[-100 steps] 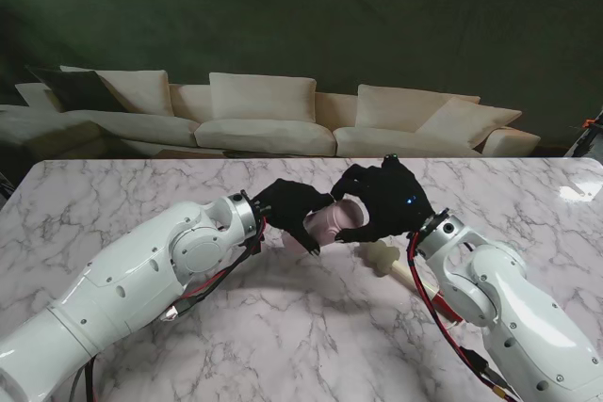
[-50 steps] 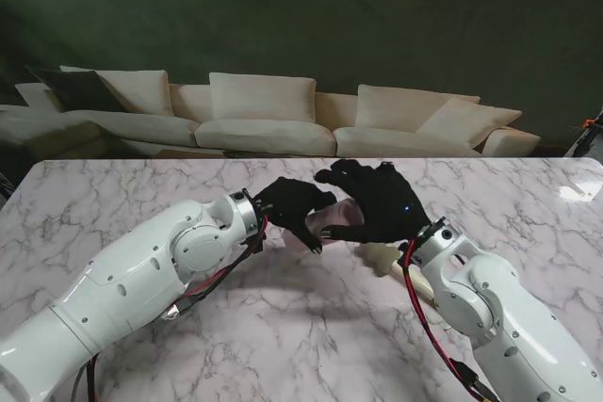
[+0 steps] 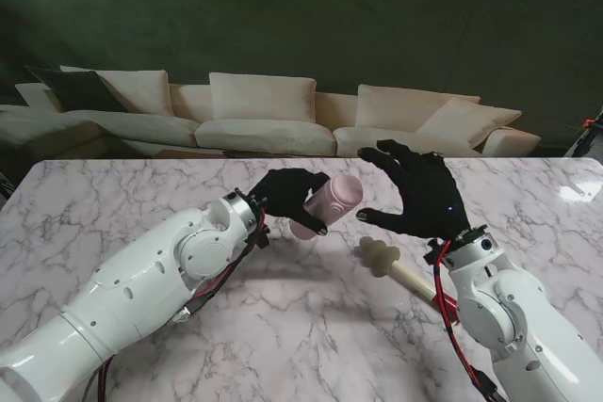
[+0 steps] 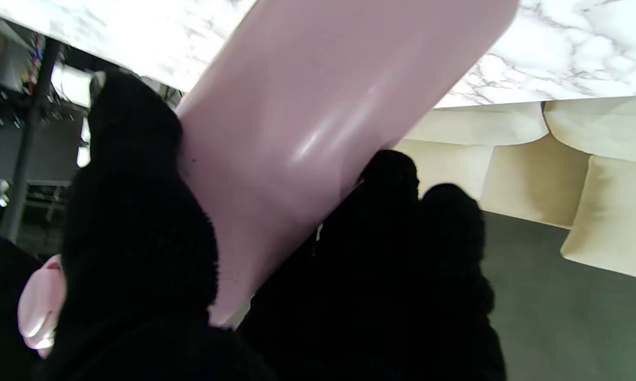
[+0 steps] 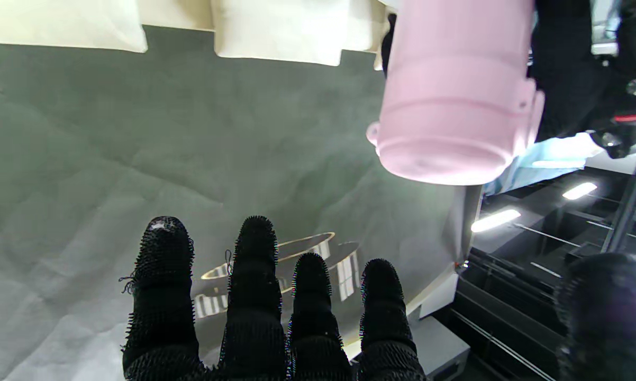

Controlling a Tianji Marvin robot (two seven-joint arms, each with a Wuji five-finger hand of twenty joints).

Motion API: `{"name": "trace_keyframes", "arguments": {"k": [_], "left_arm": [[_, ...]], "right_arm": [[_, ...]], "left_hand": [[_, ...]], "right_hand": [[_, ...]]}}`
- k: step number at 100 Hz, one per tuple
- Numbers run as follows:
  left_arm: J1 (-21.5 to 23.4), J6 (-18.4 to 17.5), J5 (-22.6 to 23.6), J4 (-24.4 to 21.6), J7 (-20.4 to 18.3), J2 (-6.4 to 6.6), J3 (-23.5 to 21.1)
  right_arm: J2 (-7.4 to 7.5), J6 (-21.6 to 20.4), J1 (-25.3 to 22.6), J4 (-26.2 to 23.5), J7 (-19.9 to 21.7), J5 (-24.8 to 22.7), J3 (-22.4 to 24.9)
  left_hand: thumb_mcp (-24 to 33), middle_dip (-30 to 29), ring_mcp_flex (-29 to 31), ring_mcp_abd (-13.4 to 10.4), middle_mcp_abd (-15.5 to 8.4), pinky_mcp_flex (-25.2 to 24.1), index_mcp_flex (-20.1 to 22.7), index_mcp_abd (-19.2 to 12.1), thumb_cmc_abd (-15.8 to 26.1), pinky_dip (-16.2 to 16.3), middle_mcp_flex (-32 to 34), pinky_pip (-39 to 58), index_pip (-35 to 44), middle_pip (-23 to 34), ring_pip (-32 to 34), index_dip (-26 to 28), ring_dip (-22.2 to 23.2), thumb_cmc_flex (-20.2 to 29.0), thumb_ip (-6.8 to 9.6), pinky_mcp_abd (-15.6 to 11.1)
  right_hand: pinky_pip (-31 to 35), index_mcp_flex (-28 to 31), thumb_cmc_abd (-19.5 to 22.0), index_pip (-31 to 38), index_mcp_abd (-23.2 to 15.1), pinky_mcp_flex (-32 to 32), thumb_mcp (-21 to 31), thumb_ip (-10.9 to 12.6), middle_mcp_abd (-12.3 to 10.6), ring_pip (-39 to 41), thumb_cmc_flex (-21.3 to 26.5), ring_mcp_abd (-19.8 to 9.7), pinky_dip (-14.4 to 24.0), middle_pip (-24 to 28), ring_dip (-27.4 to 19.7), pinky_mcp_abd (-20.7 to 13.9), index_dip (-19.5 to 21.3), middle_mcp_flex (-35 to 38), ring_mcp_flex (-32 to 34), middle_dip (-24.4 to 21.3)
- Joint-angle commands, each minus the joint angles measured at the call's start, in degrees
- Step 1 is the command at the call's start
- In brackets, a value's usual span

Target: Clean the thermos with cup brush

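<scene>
Left hand [image 3: 292,197] gripped the pink cylindrical thermos [image 3: 327,204] aloft; right hand [image 3: 419,197] spread empty; cream foam-headed cup brush [image 3: 391,265] lay unused on tabletop [image 3: 113,204]; cleaning not begun.

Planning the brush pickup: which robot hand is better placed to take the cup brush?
Right. The right robot hand is open and hovers well above the cup brush lying on the table, while the left robot hand is shut on the thermos.

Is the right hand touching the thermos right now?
Apart. The stand view shows the right hand open with table and sofa visible between its fingers and the thermos, which the left hand holds; the right wrist view shows the same gap.
</scene>
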Motion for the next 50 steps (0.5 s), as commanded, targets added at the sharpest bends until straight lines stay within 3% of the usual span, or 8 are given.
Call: {"name": "trace_keyframes", "arguments": {"k": [1,24,50], "left_arm": [[0.0,0.8,-0.9,1.7,1.0,-1.51,-0.2],[-0.3,0.8,-6.2,8.2,7.2,-4.53,-0.2],[-1.7,-1.8,-10.2,16.1,10.3,-7.06,1.6]], "right_arm": [[0.08,1.5,-1.5,2.5,-0.6,-0.4,0.5],[-0.27,4.8,-2.1,5.9,-3.0,0.6,0.1],[-0.39,6.6,-1.4,8.4,-4.0,1.1,-1.1]], "left_hand": [[19.6,1.6,-0.3,0.1,-5.7,-1.6,3.7,-11.6,23.6,-0.4,0.6,-0.8,10.6,5.7,-1.9,4.4,-1.2,19.0,6.35,-4.1],[18.2,0.9,-2.2,0.7,-6.5,-3.8,3.1,-12.1,24.4,-0.5,-0.2,-2.0,10.5,4.9,-3.3,4.0,-1.7,19.7,5.98,-3.6],[15.9,-1.7,-4.7,1.1,-7.2,-6.9,2.8,-12.4,25.4,-0.4,-0.9,-4.4,9.4,2.9,-6.1,1.9,-3.2,20.4,5.77,-2.6]], "right_hand": [[-0.7,-1.6,2.3,-0.4,1.2,-1.0,-1.1,1.8,0.8,-0.9,1.0,-0.5,-0.5,-1.0,-0.5,-1.8,0.9,-1.6,-1.3,-0.3],[-0.9,-1.6,2.1,-0.5,1.3,-1.4,-1.6,1.9,0.8,-0.9,1.9,-0.5,-0.5,-1.0,-0.5,-2.0,1.2,-1.6,-1.6,-0.3],[-1.0,-1.7,2.4,-0.9,1.3,-1.6,-2.2,1.9,0.9,-0.8,2.3,-0.7,-0.4,-0.9,-0.5,-2.3,1.3,-1.7,-1.8,-0.2]]}}
